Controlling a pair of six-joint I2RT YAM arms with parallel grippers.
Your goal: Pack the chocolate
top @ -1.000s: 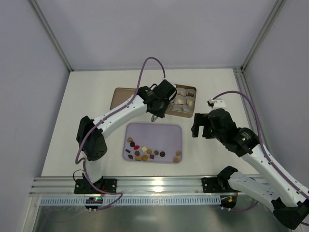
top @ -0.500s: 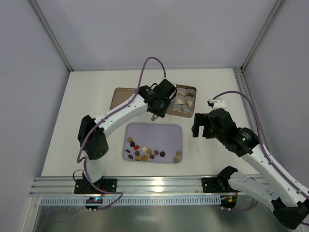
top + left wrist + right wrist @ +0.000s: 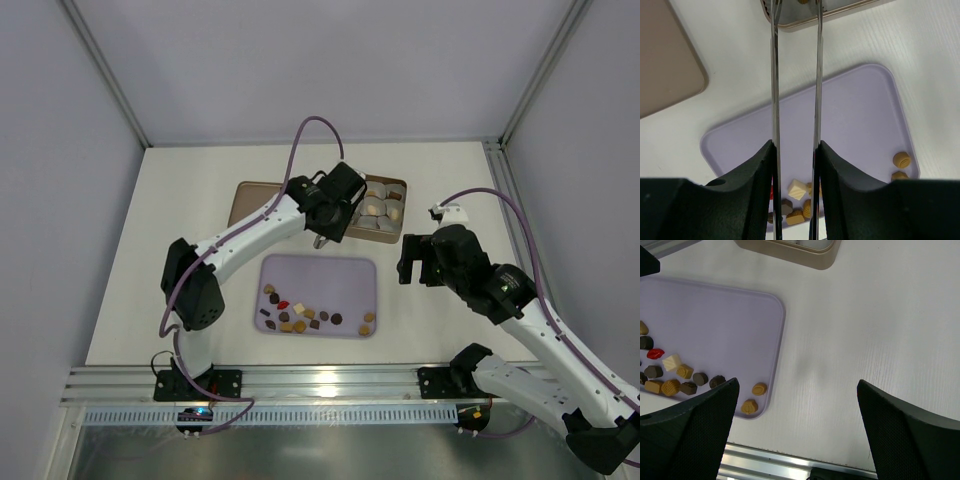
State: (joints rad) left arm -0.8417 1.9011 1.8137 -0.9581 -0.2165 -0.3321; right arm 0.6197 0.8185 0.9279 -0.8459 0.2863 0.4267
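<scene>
Some 15 pieces of the chocolate (image 3: 299, 325) lie low in the overhead frame, spread across the near half of the lilac tray (image 3: 330, 275). The 1 red piece (image 3: 284, 305) sits among the brown and tan ones, and 2 tan pieces lie apart at the near right corner. To the right of the tray, at mid-height in the frame, the right gripper (image 3: 797, 390) hangs over bare table (image 3: 200, 200), its fingers spread wide and empty. Above the tray's far edge, the left gripper (image 3: 796, 10) points down at the near rim of the tan box (image 3: 805, 259). Its thin fingers stand a narrow gap apart and nothing is clamped between them. In the left wrist view a small brown piece (image 3: 802, 1) shows inside the box at the frame's top edge, seemingly touching neither finger. Farther up, pale cup liners (image 3: 378, 207) fill the box, and the flat brown lid (image 3: 258, 203) lies just left of it. Over the last second the left arm has crept slightly toward the box and its fingers have drawn apart, while the right arm and the pieces on the tray have not moved. This reads as 1 piece just released into the box. On that reading the packing is well along, since several cups in the box already hold a piece, and the left arm would return to the tray next.
</scene>
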